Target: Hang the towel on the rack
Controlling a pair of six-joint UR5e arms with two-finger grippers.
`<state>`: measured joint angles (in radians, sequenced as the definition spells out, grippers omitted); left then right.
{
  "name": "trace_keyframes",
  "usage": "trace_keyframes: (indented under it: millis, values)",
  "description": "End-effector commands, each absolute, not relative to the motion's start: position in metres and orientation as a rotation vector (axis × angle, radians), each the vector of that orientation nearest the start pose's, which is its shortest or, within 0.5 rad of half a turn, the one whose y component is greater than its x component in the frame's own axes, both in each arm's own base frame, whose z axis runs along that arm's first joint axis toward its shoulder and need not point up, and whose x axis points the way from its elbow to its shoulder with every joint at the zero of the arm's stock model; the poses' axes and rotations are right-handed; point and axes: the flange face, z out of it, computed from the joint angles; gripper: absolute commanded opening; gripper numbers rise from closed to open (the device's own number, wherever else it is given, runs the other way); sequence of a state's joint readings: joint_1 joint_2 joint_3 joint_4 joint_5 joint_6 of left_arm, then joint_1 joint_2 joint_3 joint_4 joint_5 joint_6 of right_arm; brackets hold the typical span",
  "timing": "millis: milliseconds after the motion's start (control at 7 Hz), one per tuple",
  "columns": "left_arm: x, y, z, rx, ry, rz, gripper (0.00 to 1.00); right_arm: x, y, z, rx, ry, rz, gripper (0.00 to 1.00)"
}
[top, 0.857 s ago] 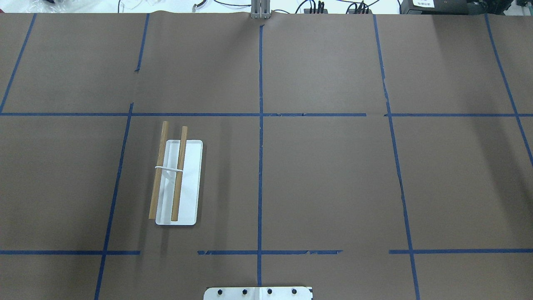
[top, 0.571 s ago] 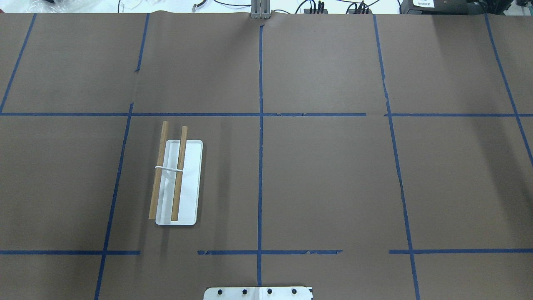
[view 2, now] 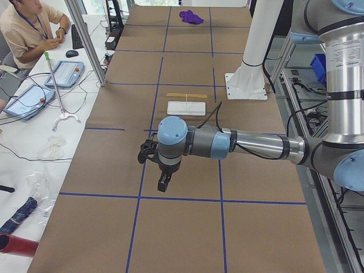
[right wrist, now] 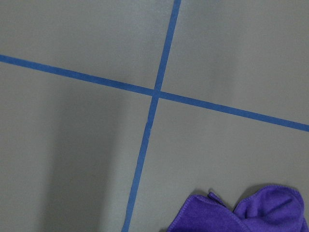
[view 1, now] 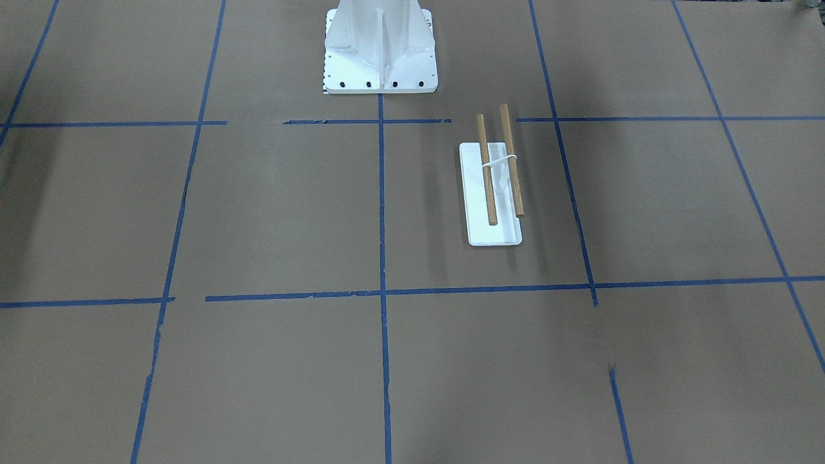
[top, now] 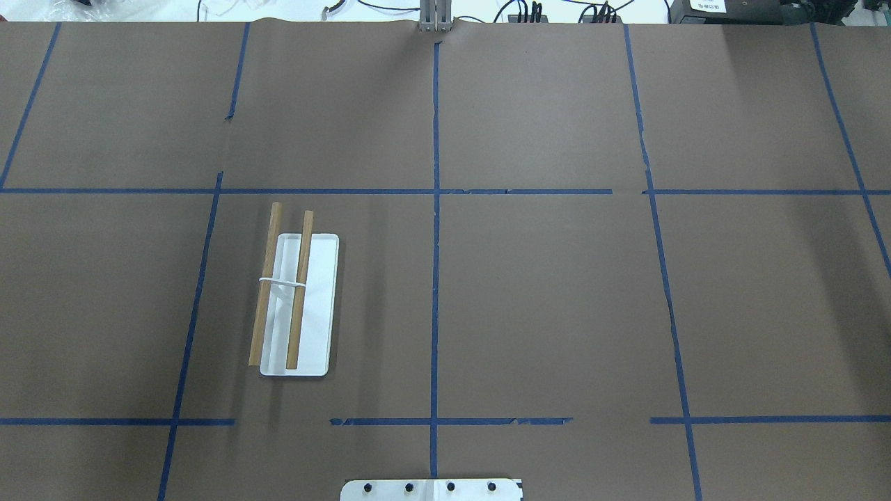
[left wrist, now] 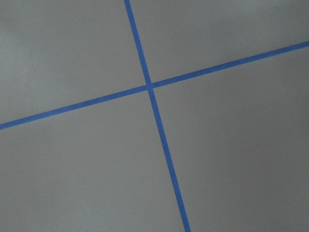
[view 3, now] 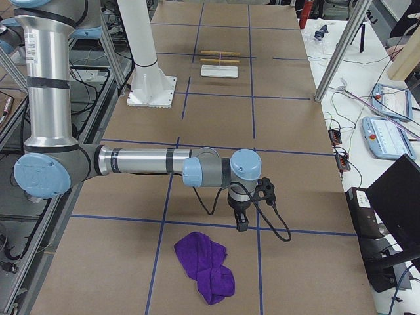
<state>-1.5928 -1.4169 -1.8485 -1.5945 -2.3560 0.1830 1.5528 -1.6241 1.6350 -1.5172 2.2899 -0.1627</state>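
Observation:
The rack (top: 317, 313) stands on the robot's left half of the table: a flat white base with two wooden rods joined by a white bracket, with nothing on it. It also shows in the front view (view 1: 493, 233) and both side views (view 2: 186, 108) (view 3: 220, 71). The purple towel (view 3: 205, 266) lies crumpled at the table's right end, also in the right wrist view (right wrist: 246, 212) and far off in the left view (view 2: 191, 16). My right gripper (view 3: 241, 225) hangs just beyond the towel. My left gripper (view 2: 164, 185) hangs over bare table at the left end. I cannot tell whether either is open.
The white bolted pedestal (view 1: 379, 48) stands at the robot's side of the table, also at the overhead view's bottom edge (top: 431, 489). Blue tape lines (top: 435, 209) grid the brown paper. An operator (view 2: 28, 28) sits beside the table with tablets.

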Motion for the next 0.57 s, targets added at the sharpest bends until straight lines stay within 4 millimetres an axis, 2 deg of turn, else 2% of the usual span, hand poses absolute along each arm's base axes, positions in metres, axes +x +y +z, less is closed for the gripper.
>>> trace_keyframes:
  millis: [0, 143, 286, 429]
  values:
    - [-0.071, -0.433, 0.586, 0.253, 0.784, 0.228, 1.0, 0.057, -0.428, 0.683, 0.193, -0.717, -0.232, 1.0]
    - [-0.071, -0.429, 0.588, 0.266, 0.782, 0.235, 1.0, 0.054, -0.417, 0.686, 0.225, -0.728, -0.226, 1.0]
    - [-0.071, -0.429, 0.59, 0.263, 0.783, 0.235, 1.0, 0.032, -0.41, 0.699, 0.148, -0.744, -0.194, 1.0]
    - [-0.071, -0.429, 0.591, 0.263, 0.783, 0.235, 1.0, 0.019, -0.406, 0.708, 0.093, -0.75, -0.146, 1.0]
